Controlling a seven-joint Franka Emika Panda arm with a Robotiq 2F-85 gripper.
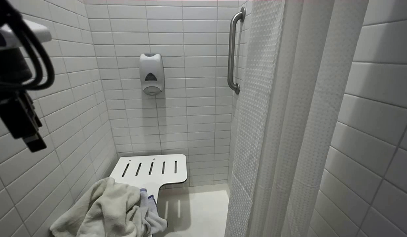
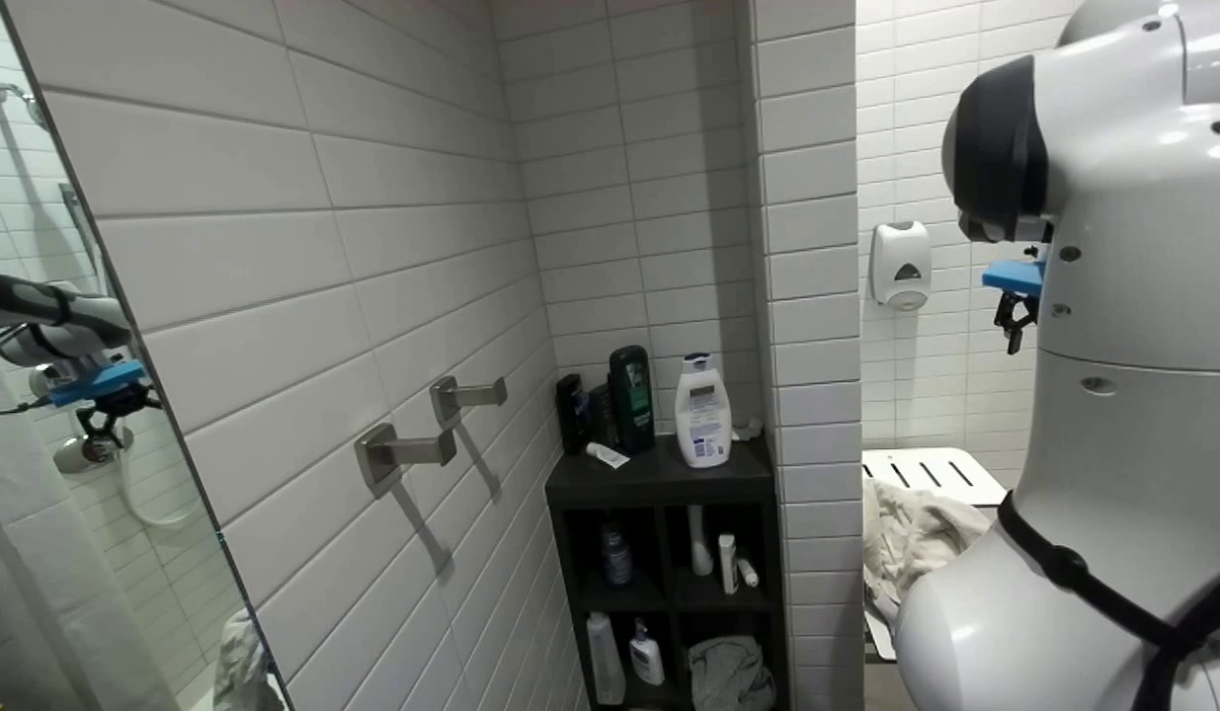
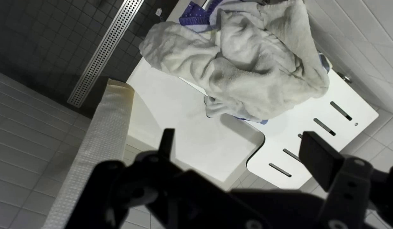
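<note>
My gripper point(image 3: 238, 136) is open and empty, with its two black fingers wide apart in the wrist view. It hangs in the air above a white folding shower seat point(image 3: 276, 136) with slots. A crumpled cream towel point(image 3: 247, 70) lies on the seat, with purple-trimmed light cloth point(image 3: 196, 17) under and beside it. The gripper touches neither. In an exterior view the gripper point(image 1: 35, 143) is at the upper left, high above the towel point(image 1: 111, 210) and seat point(image 1: 147, 181). The gripper point(image 2: 1013, 331) also shows small, partly hidden behind the arm.
A white curtain point(image 1: 282, 131) hangs at the right, near a metal grab bar point(image 1: 232, 52). A soap dispenser point(image 1: 152, 74) is on the back wall. A black shelf point(image 2: 659, 489) holds several bottles. Two metal hooks point(image 2: 412, 449) stick out beside a mirror. A drain point(image 3: 105, 52) crosses dark floor tiles.
</note>
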